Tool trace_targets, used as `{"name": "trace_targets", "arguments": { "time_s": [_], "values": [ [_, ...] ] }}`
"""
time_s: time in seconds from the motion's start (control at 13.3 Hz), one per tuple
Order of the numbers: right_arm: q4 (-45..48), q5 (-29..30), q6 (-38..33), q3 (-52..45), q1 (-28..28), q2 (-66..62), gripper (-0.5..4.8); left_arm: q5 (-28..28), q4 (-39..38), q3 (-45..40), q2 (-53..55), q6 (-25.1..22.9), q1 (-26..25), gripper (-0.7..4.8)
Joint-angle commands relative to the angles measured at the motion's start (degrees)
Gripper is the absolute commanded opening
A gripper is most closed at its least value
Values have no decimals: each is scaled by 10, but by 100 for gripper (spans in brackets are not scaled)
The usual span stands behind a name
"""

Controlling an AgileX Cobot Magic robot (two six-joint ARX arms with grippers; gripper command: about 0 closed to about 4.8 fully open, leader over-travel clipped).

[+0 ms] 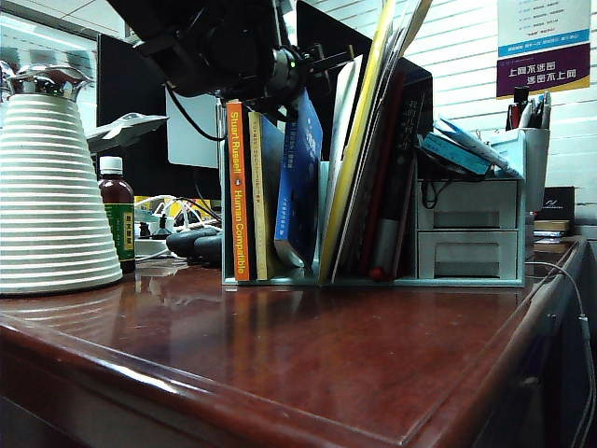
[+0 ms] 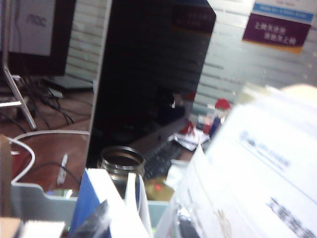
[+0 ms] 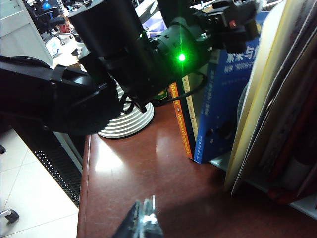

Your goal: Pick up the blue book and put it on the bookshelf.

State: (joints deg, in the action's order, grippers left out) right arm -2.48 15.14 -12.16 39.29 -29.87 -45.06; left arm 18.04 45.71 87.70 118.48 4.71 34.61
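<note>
The blue book (image 1: pixel 300 187) stands leaning in the bookshelf (image 1: pixel 323 219), between an orange-spined book (image 1: pixel 238 187) and a yellow folder. My left gripper (image 1: pixel 297 70) hangs at the book's top edge. In the left wrist view the book's top (image 2: pixel 91 196) lies between the jaws; one dark finger (image 2: pixel 96 222) rests by the blue cover and the other stands apart among white papers, so the left gripper (image 2: pixel 141 225) is open. The right wrist view shows the blue book (image 3: pixel 220 109) from the front. My right gripper (image 3: pixel 144 218) is shut and empty above the table in front of the shelf.
A white ribbed cone (image 1: pixel 51 196) and a brown bottle (image 1: pixel 117 219) stand at the left. Leaning books and folders (image 1: pixel 373 140) fill the shelf's right part, and a two-drawer organiser (image 1: pixel 471 233) is beside it. Dark monitors stand behind. The table's front edge (image 1: pixel 280 411) is near.
</note>
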Motion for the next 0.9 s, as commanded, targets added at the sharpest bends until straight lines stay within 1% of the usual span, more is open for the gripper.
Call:
{"name": "trace_targets", "arguments": {
  "time_s": [0.07, 0.22, 0.3, 0.37, 0.45, 0.52, 0.6, 0.82, 0.9],
  "values": [
    [11, 0, 0, 2, 0, 1, -1, -3, -50, 4, -22, -2, 5, 167],
    [11, 0, 0, 2, 0, 1, -2, -2, -59, 4, -28, -2, 5, 166],
    [11, 0, 0, 2, 0, 1, -1, 0, -76, 3, -31, -2, 5, 166],
    [12, 1, 0, 2, 0, 1, -1, 0, -94, 4, -34, -2, 5, 166],
    [15, 0, 0, 2, 0, 1, -1, 2, -132, 4, -39, -2, 5, 165],
    [17, 0, 0, 2, 0, 2, -1, 2, -155, 4, -42, -2, 5, 106],
    [20, 0, 0, 2, 0, 3, -2, 1, -172, 4, -43, -2, 5, -4],
    [31, 0, 0, 2, 0, 4, -1, 2, -226, 4, -61, -2, 9, -5],
    [32, 0, 0, 2, 0, 4, -1, 1, -242, 5, -64, -2, 9, 8]
  ]
}}
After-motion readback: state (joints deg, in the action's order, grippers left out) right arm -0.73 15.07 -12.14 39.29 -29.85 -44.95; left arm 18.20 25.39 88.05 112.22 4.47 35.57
